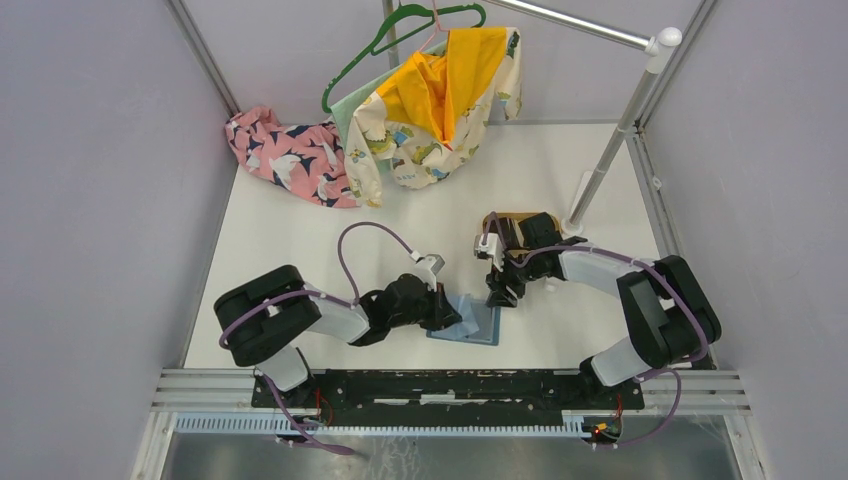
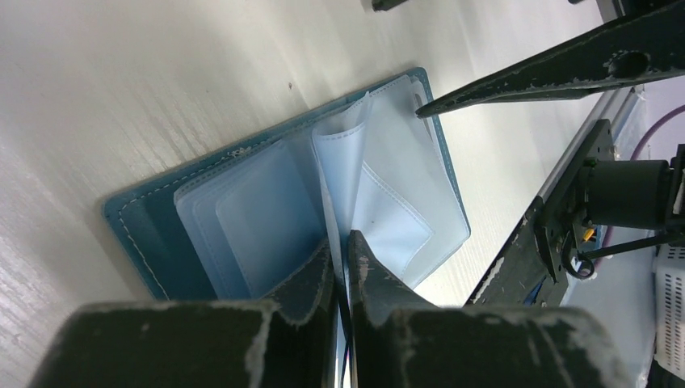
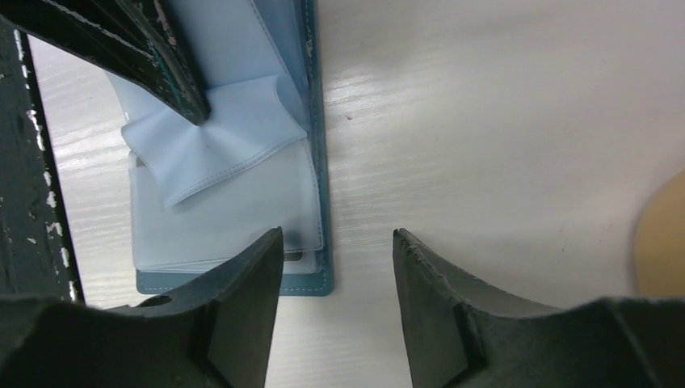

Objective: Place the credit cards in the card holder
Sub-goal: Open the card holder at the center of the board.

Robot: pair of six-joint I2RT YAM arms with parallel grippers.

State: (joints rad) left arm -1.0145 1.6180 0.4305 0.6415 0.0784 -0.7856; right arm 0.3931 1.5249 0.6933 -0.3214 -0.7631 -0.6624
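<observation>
Teal card holder [image 1: 478, 326], one; black pincers [image 1: 455, 309] [image 1: 501, 293], two.

Crowded over the card holder [image 1: 475, 326], open desk [image 1: 300, 240] to the left.
Two arms meet above the opened holder: the left pincer [image 2: 341, 242] clamps a raised clear sleeve, and the right pincer [image 3: 338, 236] hangs with jaws apart over its edge, leaving only a narrow gap between them. At the back, a heap of clothes [image 1: 285, 155], hanging garments [image 1: 440, 100] and a slanting rack pole [image 1: 608, 165] stand in the way. A tan tray [image 3: 664, 234] sits near the right pincer.
</observation>
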